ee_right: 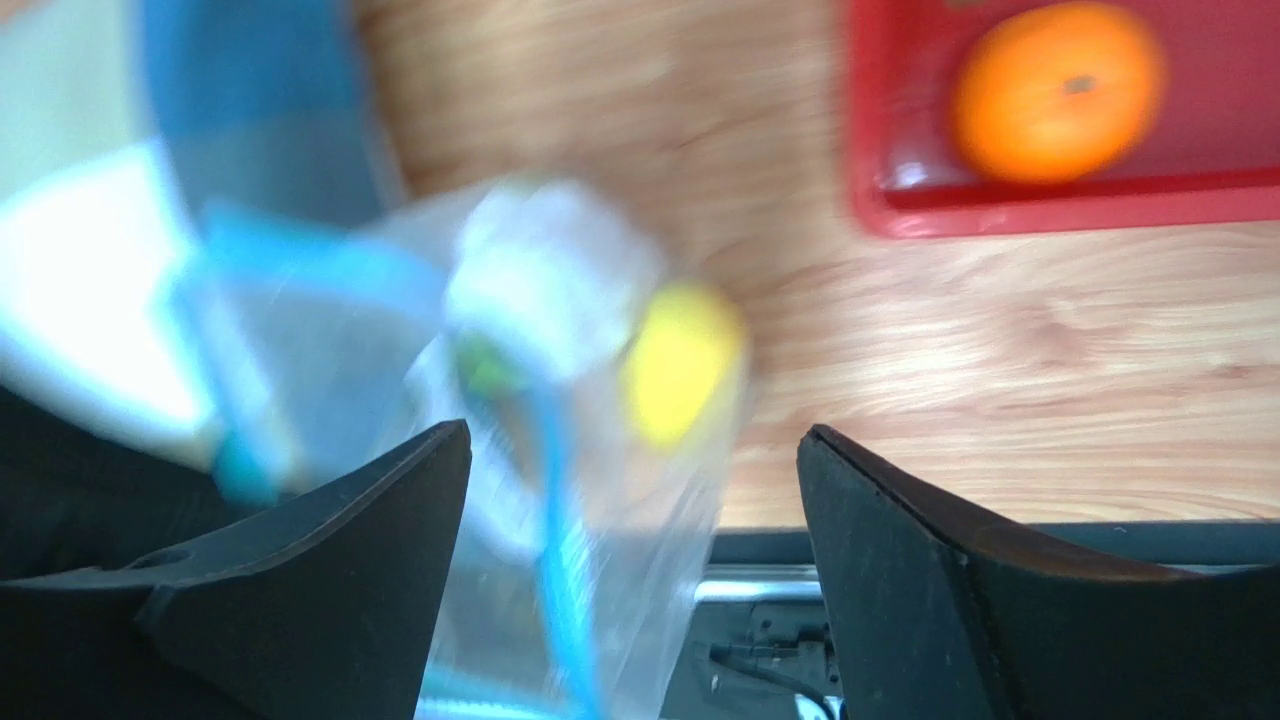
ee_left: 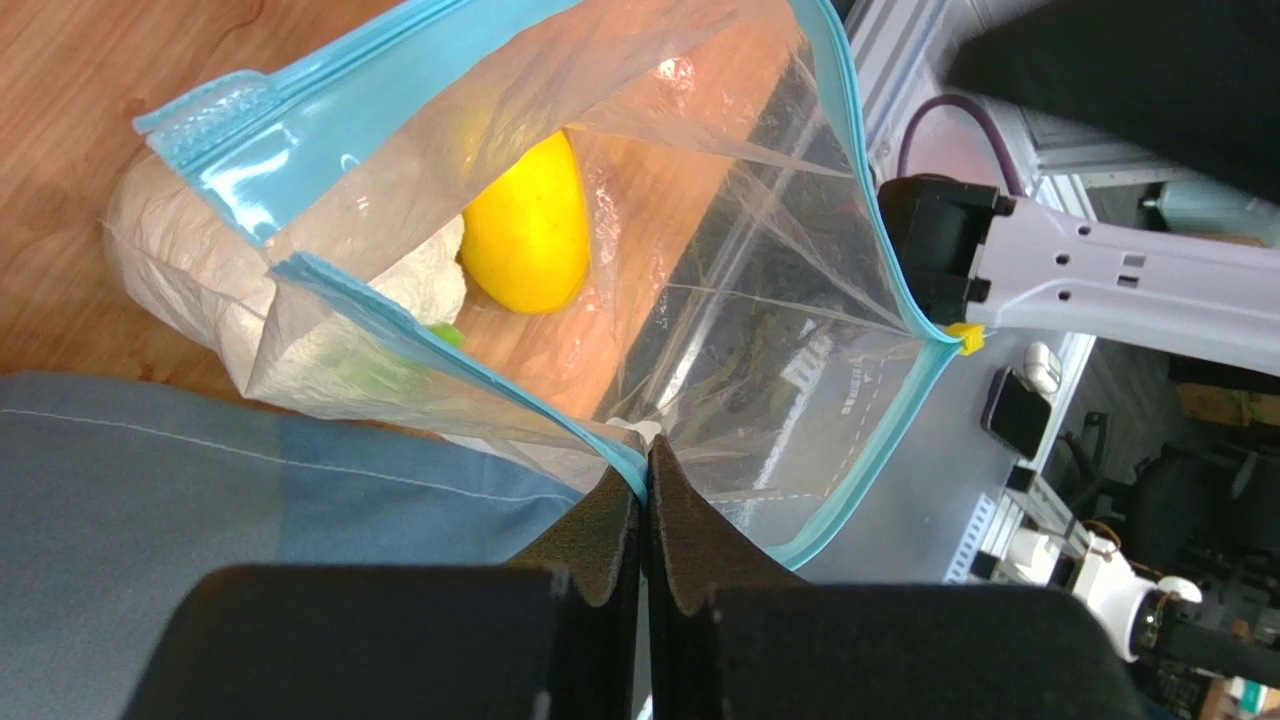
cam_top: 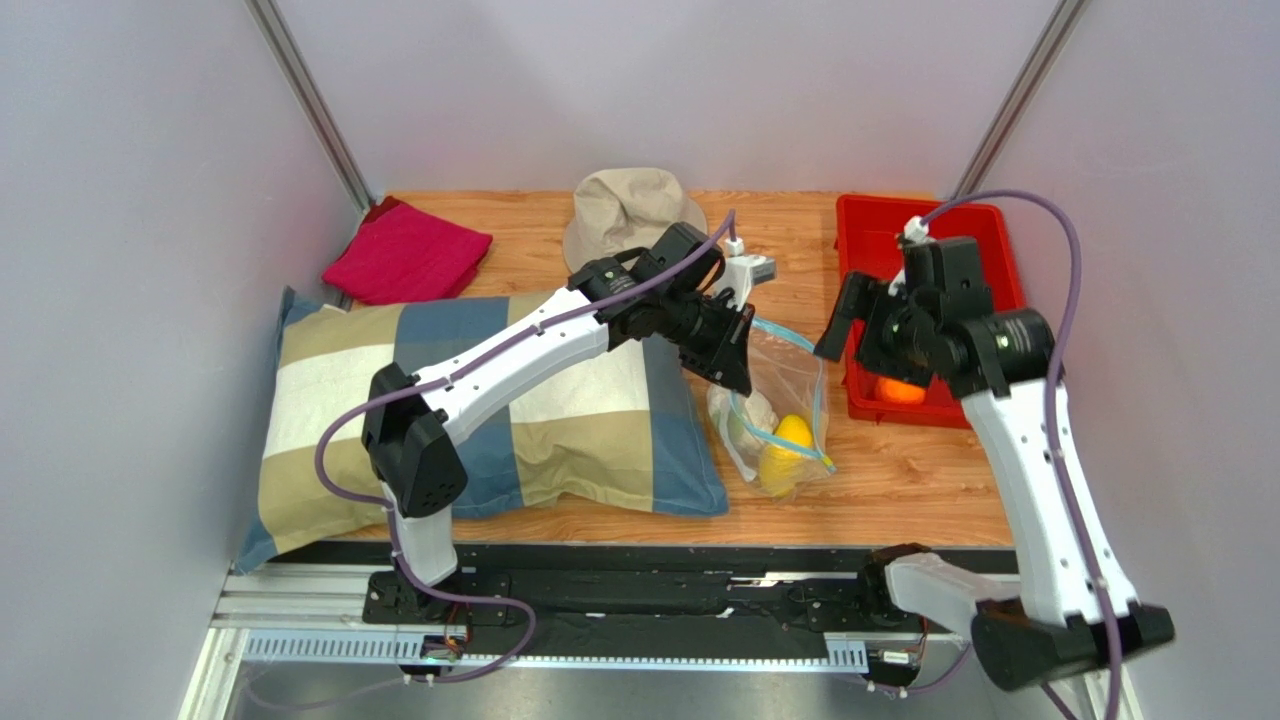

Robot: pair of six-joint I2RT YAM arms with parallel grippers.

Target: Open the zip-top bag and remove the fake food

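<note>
Zip-top bag (cam_top: 774, 408) mouth was open. Bag sat on bench (cam_top: 917, 480) beside pillow (cam_top: 496, 405). Left fingers (ee_left: 619, 525) pinched its rim. Right fingers (ee_right: 346, 555) were wide, empty. Orange (ee_right: 1059, 90) lay in red bin (cam_top: 932, 218). Yellow fruit (ee_left: 526, 225) and cauliflower (ee_left: 421, 278) were inside, not yet removed.

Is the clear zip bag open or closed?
Open: on the clear plastic zip-top bag, the light blue zip strips stand apart, the left claw pinching one; a yellow oval fruit shows inside.
</note>
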